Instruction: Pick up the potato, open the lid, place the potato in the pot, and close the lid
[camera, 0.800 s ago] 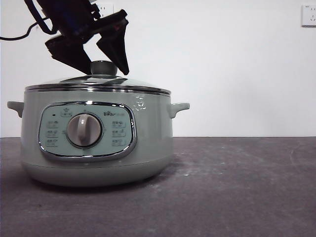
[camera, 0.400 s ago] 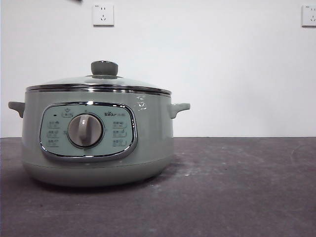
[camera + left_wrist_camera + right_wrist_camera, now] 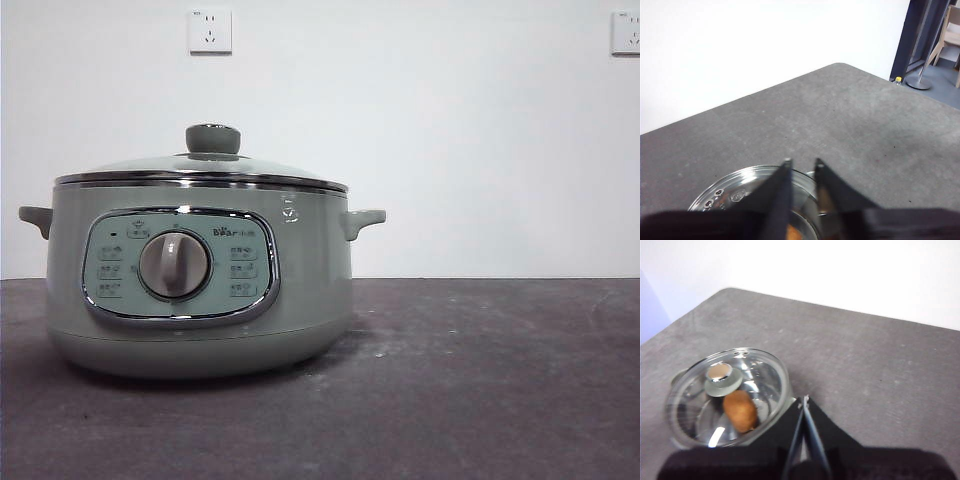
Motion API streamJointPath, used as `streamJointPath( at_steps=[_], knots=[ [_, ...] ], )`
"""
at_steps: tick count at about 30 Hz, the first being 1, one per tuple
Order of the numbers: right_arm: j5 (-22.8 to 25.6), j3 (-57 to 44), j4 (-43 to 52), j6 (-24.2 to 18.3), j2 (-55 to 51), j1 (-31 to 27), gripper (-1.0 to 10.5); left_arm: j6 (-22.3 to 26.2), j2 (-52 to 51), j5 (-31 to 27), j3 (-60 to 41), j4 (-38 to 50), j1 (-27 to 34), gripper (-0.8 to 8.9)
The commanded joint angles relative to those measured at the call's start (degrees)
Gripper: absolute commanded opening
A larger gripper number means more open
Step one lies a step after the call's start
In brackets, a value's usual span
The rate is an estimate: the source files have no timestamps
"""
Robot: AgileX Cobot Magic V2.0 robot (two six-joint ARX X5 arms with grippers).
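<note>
The sage-green pot stands at the left of the table with the glass lid resting on its rim, green knob on top. Through the lid the orange-brown potato lies inside the pot. No gripper shows in the front view. My left gripper hangs above the lid, open a little with nothing between its jaws. My right gripper is shut and empty, high above the table beside the pot.
The grey table stretches to the right of the pot. Two wall sockets sit on the white wall behind. The left wrist view shows the table's rounded corner and a stand base beyond it.
A gripper that stood open around the lid's knob has risen out of the front view. The lid stays on the pot.
</note>
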Motion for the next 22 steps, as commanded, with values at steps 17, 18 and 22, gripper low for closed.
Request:
streamJointPath(
  at_steps=[17, 18, 22],
  knots=[
    [4.81, -25.42, 8.28, 3.21, -14.27, 1.14, 0.0, -0.22, -6.36, -2.64, -18.16, 11.41, -0.20, -0.04],
    [4.79, -25.40, 8.04, 3.21, -14.29, 1.16, 0.0, -0.22, -6.36, -3.15, -18.16, 11.06, -0.17, -0.04],
    [4.74, -25.40, 7.54, 3.21, -14.29, 1.16, 0.0, -0.20, -6.36, -3.15, -18.16, 9.31, -0.09, -0.03]
  ],
)
